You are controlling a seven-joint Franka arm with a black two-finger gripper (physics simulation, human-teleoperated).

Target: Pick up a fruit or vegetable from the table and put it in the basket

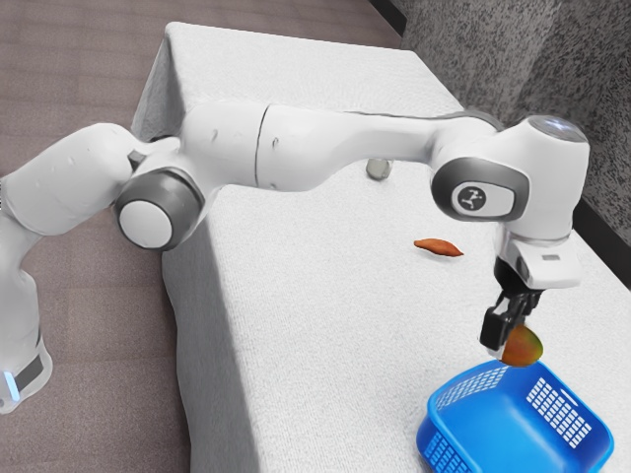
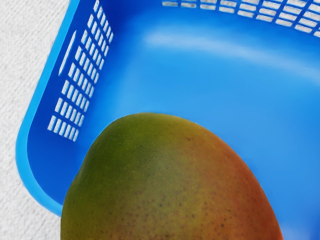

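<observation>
In the exterior view's lower right, my tool point(image 1: 505, 341) is clamped on a rounded green-and-orange mango point(image 1: 524, 347), held up at the slotted blue plastic basket point(image 1: 503, 424). A slender orange-brown vegetable point(image 1: 438, 246) lies right of centre on the white-covered bench point(image 1: 325, 296).

Blue basket point(image 1: 473, 406) cut off below, mango point(image 1: 525, 347) partly hidden by hand point(image 1: 506, 340)

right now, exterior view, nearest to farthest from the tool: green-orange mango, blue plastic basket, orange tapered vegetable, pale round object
1. Mango, in the tool's grip
2. Basket, just below
3. Vegetable, on the table
4. Round object, partly behind the arm
</observation>
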